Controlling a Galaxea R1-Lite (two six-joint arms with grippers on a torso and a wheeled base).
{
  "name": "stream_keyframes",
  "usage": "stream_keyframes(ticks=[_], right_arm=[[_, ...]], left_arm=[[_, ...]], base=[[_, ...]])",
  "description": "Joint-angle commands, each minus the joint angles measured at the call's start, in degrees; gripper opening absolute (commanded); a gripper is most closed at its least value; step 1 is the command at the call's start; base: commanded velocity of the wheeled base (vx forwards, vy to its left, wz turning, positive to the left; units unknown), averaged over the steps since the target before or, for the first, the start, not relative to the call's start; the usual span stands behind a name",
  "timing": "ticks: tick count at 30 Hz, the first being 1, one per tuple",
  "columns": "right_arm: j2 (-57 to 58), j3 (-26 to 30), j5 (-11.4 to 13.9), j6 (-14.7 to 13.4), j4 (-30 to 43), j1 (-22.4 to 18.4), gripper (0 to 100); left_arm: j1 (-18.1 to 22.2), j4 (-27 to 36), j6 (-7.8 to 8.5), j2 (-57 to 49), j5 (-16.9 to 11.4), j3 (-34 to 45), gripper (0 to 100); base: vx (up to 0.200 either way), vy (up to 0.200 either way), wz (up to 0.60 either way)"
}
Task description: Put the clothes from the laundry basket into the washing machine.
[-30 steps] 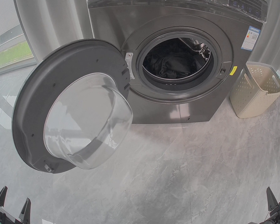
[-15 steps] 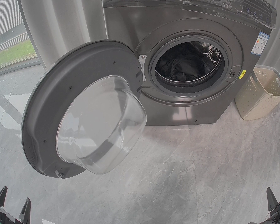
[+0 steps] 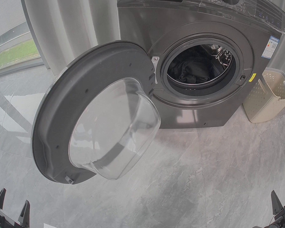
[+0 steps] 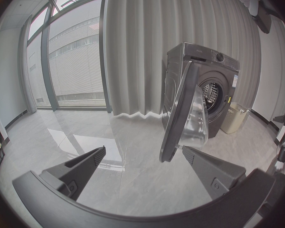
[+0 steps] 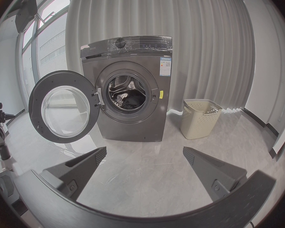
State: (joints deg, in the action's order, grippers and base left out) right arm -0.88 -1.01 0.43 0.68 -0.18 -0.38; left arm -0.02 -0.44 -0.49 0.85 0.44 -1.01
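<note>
While wide open, round matte-grey door (image 3: 95, 70), bulging clear glass (image 3: 114, 127).

Your laundry basket (image 3: 267, 106) is cut by the head view's edge, its bottom visible; the drum rim (image 3: 199, 91) covers some clothes (image 3: 193, 71).

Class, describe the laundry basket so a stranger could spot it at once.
Find the grey washing machine with its door open. Beside it on the floor, away from the hinge, stands the laundry basket: cream plastic with perforated walls, the only pale container.
</note>
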Motion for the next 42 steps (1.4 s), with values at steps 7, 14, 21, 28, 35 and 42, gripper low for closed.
stream_keyframes(ticks=[7, 14, 21, 28, 35, 42], right_arm=[[0.3, 1.0, 0.0, -0.1, 0.1, 0.0, 100], [0.3, 1.0, 0.0, 0.0, 0.0, 0.0, 100], [0.3, 1.0, 0.0, 0.1, 0.0, 0.0, 100], [0.3, 1.0, 0.0, 0.1, 0.0, 0.0, 100], [0.3, 1.0, 0.0, 0.1, 0.0, 0.0, 100], [0.3, 1.0, 0.0, 0.1, 0.0, 0.0, 100]], left_arm=[[-4.3, -0.7, -1.36, 18.4, -7.3, -17.2, 100], [-7.3, -8.1, -2.59, 36.9, -11.1, -25.5, 100], [-8.8, -9.1, -2.76, 49.2, -15.9, -31.2, 100], [-12.3, -16.2, -2.85, 57.3, -17.5, -33.0, 100], [-25.3, -18.5, -3.38, 58.6, -16.5, -33.5, 100], [-33.8, -18.4, -6.28, 58.0, -15.1, -34.9, 100]], base=[[0.0, 0.0, 0.0], [0.0, 0.0, 0.0], [0.0, 0.0, 0.0], [0.0, 0.0, 0.0], [0.0, 0.0, 0.0], [0.0, 0.0, 0.0]])
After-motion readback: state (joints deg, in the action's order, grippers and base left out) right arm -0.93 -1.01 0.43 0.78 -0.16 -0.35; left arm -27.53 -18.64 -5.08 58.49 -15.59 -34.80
